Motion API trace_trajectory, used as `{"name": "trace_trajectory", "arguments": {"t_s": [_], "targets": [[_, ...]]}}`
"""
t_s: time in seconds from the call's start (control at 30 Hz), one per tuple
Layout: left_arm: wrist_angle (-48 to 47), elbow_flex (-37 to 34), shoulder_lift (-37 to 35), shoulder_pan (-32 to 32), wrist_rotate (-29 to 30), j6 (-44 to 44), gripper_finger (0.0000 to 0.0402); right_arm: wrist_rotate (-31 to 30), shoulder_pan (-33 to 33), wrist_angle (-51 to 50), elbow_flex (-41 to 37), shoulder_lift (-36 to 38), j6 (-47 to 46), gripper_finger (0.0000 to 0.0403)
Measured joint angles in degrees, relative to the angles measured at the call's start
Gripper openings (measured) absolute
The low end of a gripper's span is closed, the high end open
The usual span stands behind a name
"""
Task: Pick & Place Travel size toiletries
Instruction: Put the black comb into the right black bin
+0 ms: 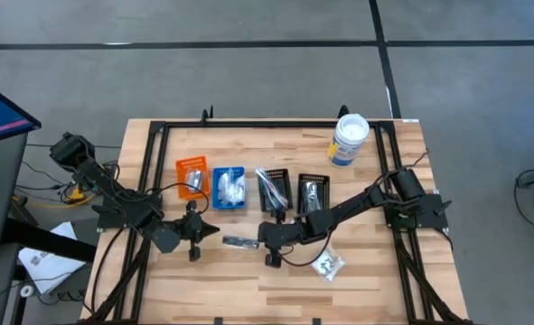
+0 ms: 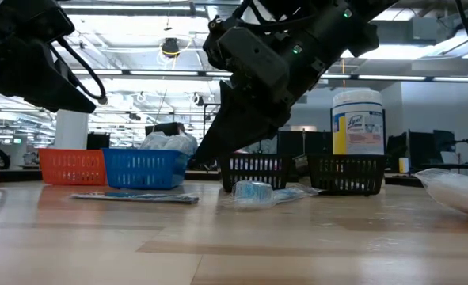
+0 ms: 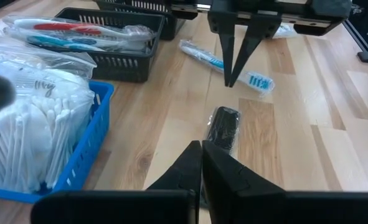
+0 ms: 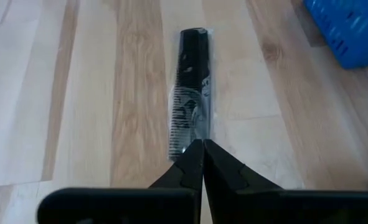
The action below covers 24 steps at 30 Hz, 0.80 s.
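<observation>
Right gripper [image 4: 202,146], fingers pressed together and empty, hangs over one end of the flat black plastic comb in clear wrap [image 4: 191,118], mid-frame on the wooden table [image 4: 96,93]. It looks light, stiff and slippery; pinch across its narrow width.

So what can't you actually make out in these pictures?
- High view: contents of the orange bin too small to identify.
- Low view: the right gripper blocks the room behind.
- Right wrist view: the comb's near end is hidden by the gripper's fingers.
</observation>
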<state>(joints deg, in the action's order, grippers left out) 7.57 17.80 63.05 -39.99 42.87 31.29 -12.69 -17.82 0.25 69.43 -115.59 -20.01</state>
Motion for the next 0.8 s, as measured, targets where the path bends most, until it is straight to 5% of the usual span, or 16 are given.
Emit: {"name": "trace_trajectory", "arguments": {"t_s": [0.8], "targets": [[0.3, 0.1, 0.0, 0.0, -2.3, 0.4, 0.0006, 0.7, -0.1, 4.2, 0.0, 0.0, -2.1, 0.0]]}}
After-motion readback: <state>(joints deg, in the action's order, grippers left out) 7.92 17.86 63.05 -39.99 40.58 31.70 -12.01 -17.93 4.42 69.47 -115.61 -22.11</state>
